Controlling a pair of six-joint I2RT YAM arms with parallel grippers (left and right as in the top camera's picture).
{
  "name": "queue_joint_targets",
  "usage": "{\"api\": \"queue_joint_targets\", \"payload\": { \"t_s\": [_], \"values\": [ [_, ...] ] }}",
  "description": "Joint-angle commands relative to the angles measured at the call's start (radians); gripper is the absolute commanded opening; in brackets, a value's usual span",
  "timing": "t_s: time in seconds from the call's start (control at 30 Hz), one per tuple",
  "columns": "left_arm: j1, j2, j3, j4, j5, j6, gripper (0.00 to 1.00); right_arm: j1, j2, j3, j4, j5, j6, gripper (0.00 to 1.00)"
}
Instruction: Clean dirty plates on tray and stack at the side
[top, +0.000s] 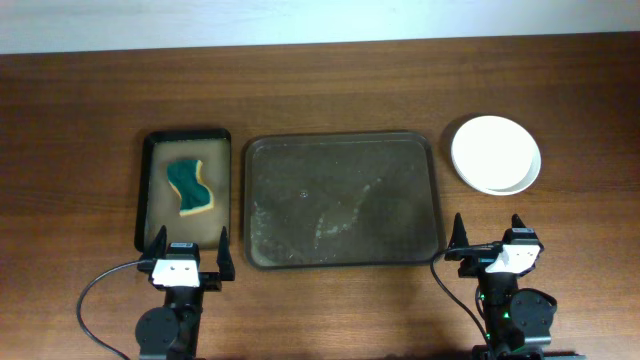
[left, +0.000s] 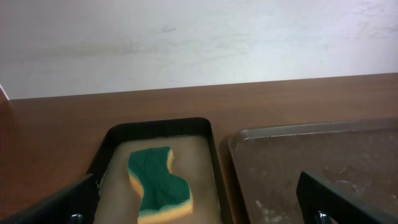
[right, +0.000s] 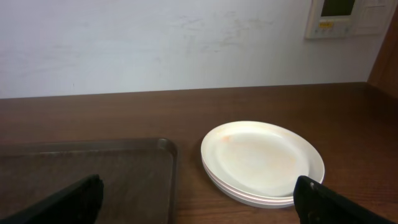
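Note:
The white plates (top: 495, 153) sit in one stack on the table, right of the large dark tray (top: 342, 200). In the right wrist view the stack (right: 261, 158) shows faint yellow smears on the top plate. The tray (right: 87, 174) holds no plates, only pale specks and streaks. My left gripper (top: 186, 252) is open and empty at the table's near edge, below the small black tray. My right gripper (top: 492, 237) is open and empty, just in front of the plate stack.
A small narrow black tray (top: 185, 188) left of the large tray holds a green and yellow sponge (top: 191, 186), also in the left wrist view (left: 158, 183). A white wall lies beyond the table's far edge.

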Motion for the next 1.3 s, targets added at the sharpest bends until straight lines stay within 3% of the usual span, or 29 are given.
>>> {"api": "queue_joint_targets", "payload": {
  "t_s": [0.0, 0.57, 1.27],
  "values": [
    [0.005, -0.007, -0.002, -0.006, -0.009, 0.019, 0.99, 0.004, -0.007, -0.008, -0.003, 0.015, 0.005, 0.98],
    [0.044, -0.007, -0.002, -0.003, -0.059, -0.08, 1.0, 0.004, -0.007, -0.008, -0.003, 0.015, 0.005, 0.98],
    [0.044, -0.007, -0.002, -0.002, -0.045, -0.069, 0.99, 0.004, -0.007, -0.008, -0.003, 0.015, 0.004, 0.98]
  ]
}}
